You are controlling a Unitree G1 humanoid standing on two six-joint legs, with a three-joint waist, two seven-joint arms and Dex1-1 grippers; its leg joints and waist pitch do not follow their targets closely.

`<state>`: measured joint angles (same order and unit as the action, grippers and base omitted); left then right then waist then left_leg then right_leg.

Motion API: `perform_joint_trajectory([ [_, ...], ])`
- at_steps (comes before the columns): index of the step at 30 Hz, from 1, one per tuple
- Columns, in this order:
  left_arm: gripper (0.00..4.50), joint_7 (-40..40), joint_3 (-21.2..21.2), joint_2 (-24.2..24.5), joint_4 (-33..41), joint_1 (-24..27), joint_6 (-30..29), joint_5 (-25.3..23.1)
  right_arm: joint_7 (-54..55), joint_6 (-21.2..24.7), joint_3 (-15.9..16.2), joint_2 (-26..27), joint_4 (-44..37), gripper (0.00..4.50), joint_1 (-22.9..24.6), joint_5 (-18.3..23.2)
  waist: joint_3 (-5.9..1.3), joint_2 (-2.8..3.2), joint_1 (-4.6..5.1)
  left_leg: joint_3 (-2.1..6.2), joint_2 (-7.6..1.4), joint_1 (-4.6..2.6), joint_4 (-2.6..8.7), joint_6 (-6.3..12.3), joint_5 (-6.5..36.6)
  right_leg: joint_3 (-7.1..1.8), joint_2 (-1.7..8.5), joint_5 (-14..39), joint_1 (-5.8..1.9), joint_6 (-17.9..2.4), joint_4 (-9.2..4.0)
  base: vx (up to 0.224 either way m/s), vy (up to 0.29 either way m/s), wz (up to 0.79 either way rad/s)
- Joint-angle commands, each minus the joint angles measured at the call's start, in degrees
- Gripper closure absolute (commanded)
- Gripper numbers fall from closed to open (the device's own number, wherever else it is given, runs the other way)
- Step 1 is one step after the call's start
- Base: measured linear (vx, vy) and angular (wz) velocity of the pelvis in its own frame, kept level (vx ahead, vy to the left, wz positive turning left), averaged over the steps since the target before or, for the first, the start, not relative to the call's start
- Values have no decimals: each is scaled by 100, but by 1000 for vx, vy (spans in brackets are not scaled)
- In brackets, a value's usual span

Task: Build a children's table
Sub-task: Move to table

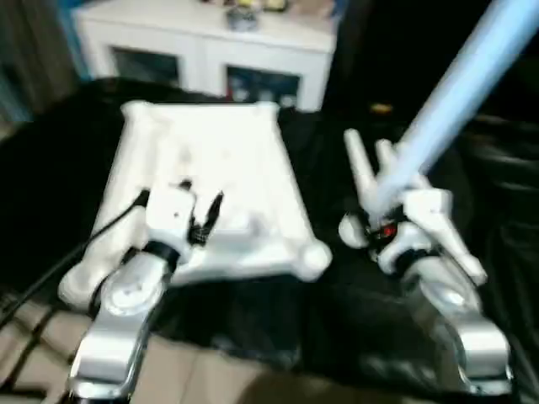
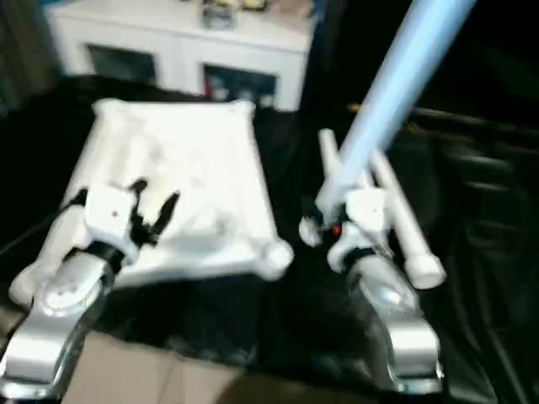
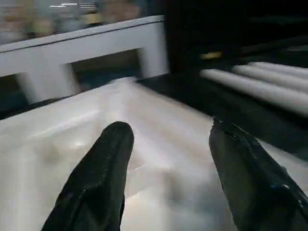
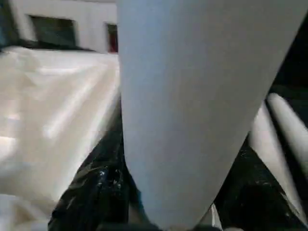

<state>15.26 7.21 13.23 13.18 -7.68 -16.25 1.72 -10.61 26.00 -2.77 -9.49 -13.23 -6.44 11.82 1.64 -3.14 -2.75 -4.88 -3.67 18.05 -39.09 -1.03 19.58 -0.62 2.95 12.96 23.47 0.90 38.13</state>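
The white table top (image 1: 210, 160) lies underside up on a black cloth, with round sockets at its corners (image 1: 313, 259). My left gripper (image 1: 200, 210) hovers over its near part, open, with nothing between its black fingers (image 3: 101, 178). My right gripper (image 1: 379, 227) is shut on a long white tube leg (image 1: 459, 88) that rises slanting up to the right, beside the top's right edge. Three more white legs (image 1: 358, 164) lie on the cloth behind that gripper.
A white cabinet (image 1: 210, 42) with dark openings stands behind the table top. Black cloth (image 1: 497, 168) covers the work surface, crumpled at the right. A black cable (image 1: 76, 252) runs from my left wrist. Light floor (image 1: 194, 370) lies near the front edge.
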Motion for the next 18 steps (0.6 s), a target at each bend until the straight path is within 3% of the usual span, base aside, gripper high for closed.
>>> perform_joint_trajectory([
  [1,158,415,148,57,-214,-143,-27,187,-102,208,-116,-28,28,260,-105,190,-376,-39,-51,102,-332,221,253,696,-3713,-369,438,-3643,-588,-1376,-147,0,0,0],
  [2,158,678,194,73,-390,-284,-61,317,-250,319,-131,-69,91,260,-184,323,-308,45,7,107,-388,235,341,472,-3303,-290,385,-3356,-568,-1543,-205,0,0,0],
  [3,158,950,253,113,-562,-420,-69,414,-407,432,-140,-115,145,260,-254,450,-267,57,68,116,-473,156,430,327,-2693,-220,367,-2385,-519,-1656,-289,0,0,0],
  [4,158,1181,310,153,-704,-527,-60,481,-541,542,-151,-155,178,260,-306,557,-249,51,92,109,-466,134,463,318,-2372,-214,365,-1892,-523,-1667,-325,0,0,0],
  [5,158,1448,418,239,-880,-648,-24,478,-679,609,-164,-204,233,261,-373,644,-231,90,118,135,-538,86,530,348,-1843,-196,414,-1074,-507,-1690,-386,0,0,0],
  [6,158,1586,476,289,-979,-713,1,468,-741,640,-171,-226,268,261,-415,680,-217,107,123,119,-576,39,554,382,-1512,-192,434,-641,-471,-1683,-450,-54,-17,4],
  [8,158,2166,692,508,-1228,-874,47,467,-913,779,-126,-388,394,261,-548,708,-164,169,125,104,-649,22,600,422,-1086,-188,471,-146,-431,-1714,-499,-53,-15,9],
  [9,158,2623,838,701,-1369,-980,34,479,-1055,862,-92,-523,461,261,-647,731,-164,167,126,71,-667,3,612,417,-889,-182,485,93,-424,-1711,-524,-53,-19,11],
  [11,158,3047,962,897,-1504,-1094,-37,493,-1222,999,-55,-664,489,261,-747,800,-168,160,109,7,-666,-6,609,420,-887,-167,489,123,-399,-1733,-523,0,0,0],
  [12,158,3290,1060,1051,-1622,-1181,-21,450,-1316,1045,-46,-721,490,261,-804,832,-175,172,93,-37,-695,18,610,410,-873,-158,514,123,-416,-1742,-527,0,0,0],
  [15,175,3551,1156,1199,-1863,-1339,15,387,-1501,1049,38,-832,535,261,-876,795,-176,148,74,-98,-715,59,630,332,-770,-163,518,218,-428,-1719,-529,0,0,0],
  [18,193,3665,1167,1229,-2188,-1512,122,333,-1732,1051,183,-966,571,261,-915,765,-165,168,56,-147,-736,70,659,183,-514,-148,503,482,-418,-1699,-566,0,0,0],
])
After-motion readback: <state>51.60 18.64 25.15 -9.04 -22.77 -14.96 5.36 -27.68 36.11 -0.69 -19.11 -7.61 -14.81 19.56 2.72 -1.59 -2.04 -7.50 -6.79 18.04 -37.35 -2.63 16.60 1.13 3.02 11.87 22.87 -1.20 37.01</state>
